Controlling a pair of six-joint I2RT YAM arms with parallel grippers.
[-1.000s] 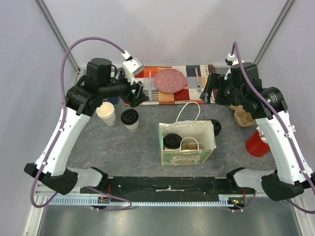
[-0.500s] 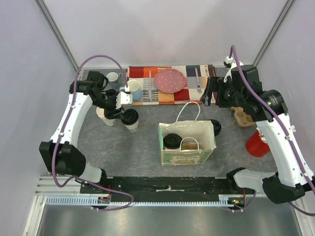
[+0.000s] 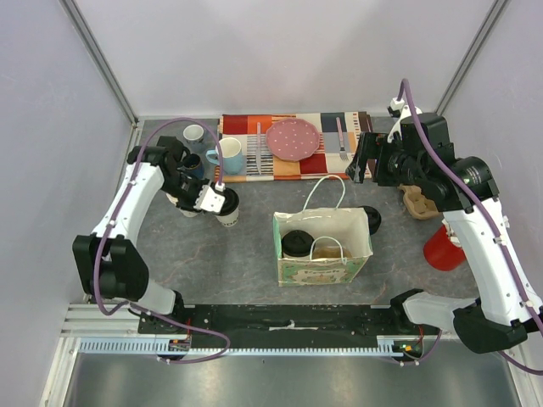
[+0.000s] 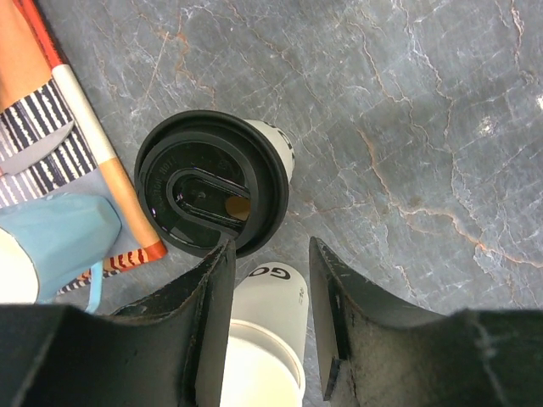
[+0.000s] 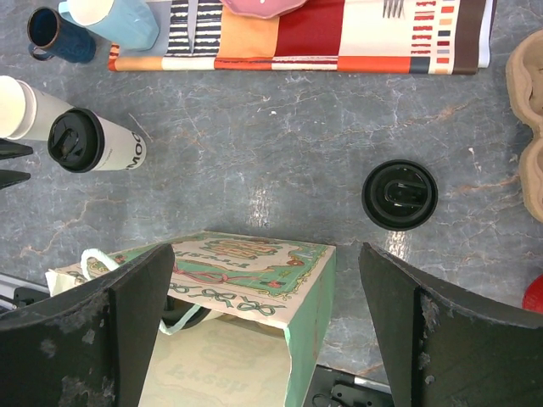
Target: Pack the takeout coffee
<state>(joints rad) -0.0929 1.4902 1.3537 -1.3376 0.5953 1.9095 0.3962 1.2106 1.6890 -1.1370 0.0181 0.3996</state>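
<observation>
A lidless cream paper cup (image 4: 267,339) stands at the left, next to a cup with a black lid (image 4: 212,195). My left gripper (image 4: 271,254) reaches down over the lidless cup (image 3: 186,208). Its jaws are part open, with nothing between them. The lidded cup (image 3: 225,204) stands just beyond the fingertips. A paper bag (image 3: 327,254) at the centre holds another black-lidded cup (image 3: 297,243). A loose black lid (image 3: 371,219) lies to the right of the bag. My right gripper (image 3: 361,161) hovers wide open, holding nothing.
A patterned mat (image 3: 322,161) at the back carries a pink plate (image 3: 293,138), a fork (image 3: 341,144) and a light blue mug (image 3: 229,155). Navy (image 3: 193,161) and white (image 3: 194,133) mugs stand beside it. A cardboard cup carrier (image 3: 417,199) and a red cup (image 3: 443,246) sit at the right.
My left arm swung down from over the mat to the two cups, and its jaws narrowed in the air. The right arm stayed put.
</observation>
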